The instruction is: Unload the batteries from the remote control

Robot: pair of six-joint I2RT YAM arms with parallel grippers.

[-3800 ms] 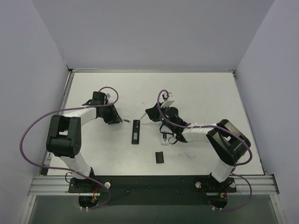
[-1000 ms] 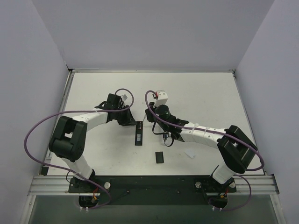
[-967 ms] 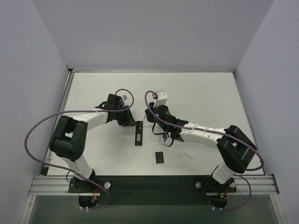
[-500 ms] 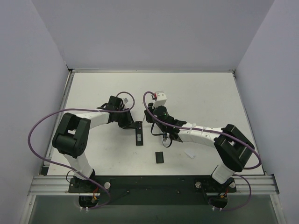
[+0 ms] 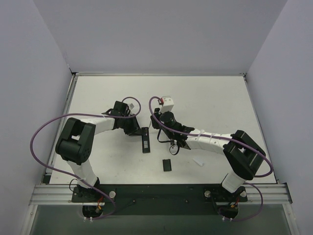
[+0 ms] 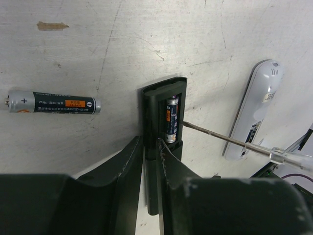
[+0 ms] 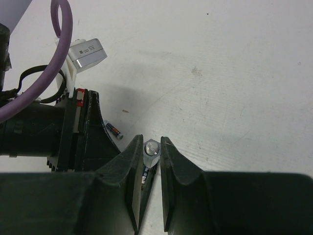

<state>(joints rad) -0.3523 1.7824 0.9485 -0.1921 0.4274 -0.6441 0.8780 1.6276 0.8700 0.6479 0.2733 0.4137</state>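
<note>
The left end effector is partly open at the black remote control, one finger outside its left side wall and the other on the inner side of that wall. The remote lies flat on the surface with its back up and the open battery compartment at the end pointing away from the fingers. Just beyond the fingertips, the seated battery lies lengthwise in the right-hand slot of the compartment; the left-hand slot shows dark. The loose battery lies on its side well to the left of the remote, clear of it and of the fingers, roughly crosswise to the remote.

The right end effector is clamped on the clear handle of a thin tool. The shaft slants down to the right edge of the compartment, and its tip sits right beside the seated battery; whether it touches the battery I cannot tell. In the right wrist view, the loose battery shows just left of the fingers, by the left arm's wrist.

Past the shaft, a white remote lies near the black one without touching it. From above, a flat black cover lies apart, nearer the arm bases.
</note>
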